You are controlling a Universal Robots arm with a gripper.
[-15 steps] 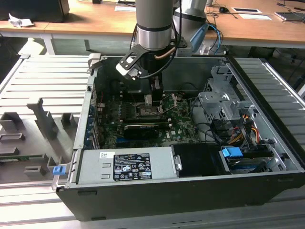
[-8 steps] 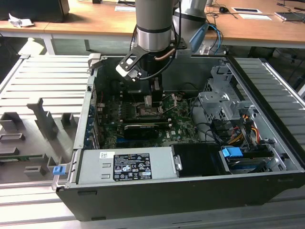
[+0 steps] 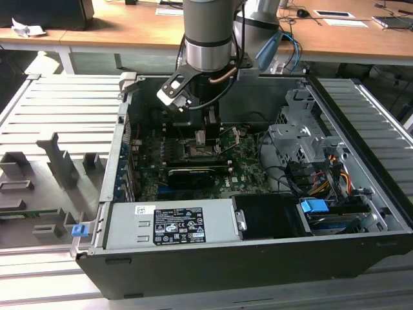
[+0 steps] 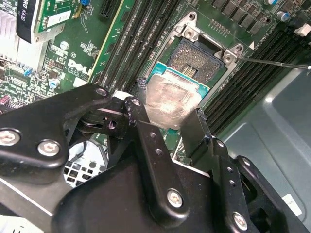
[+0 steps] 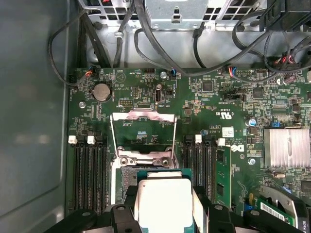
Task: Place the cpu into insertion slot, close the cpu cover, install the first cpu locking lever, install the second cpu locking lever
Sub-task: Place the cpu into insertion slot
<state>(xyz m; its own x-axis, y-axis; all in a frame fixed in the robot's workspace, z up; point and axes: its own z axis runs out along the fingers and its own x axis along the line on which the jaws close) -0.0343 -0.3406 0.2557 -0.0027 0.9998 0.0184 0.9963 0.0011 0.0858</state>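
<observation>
Step one: your gripper pinches the cpu just above the insertion slot, with the cpu cover flipped open. I'd judge seating calls for squaring it to the socket.

The cpu is seen with a shiny silver-grey top and a green rim. The insertion slot is coloured dark. The cpu cover is silvery. The board is coloured green, the gripper black.
</observation>
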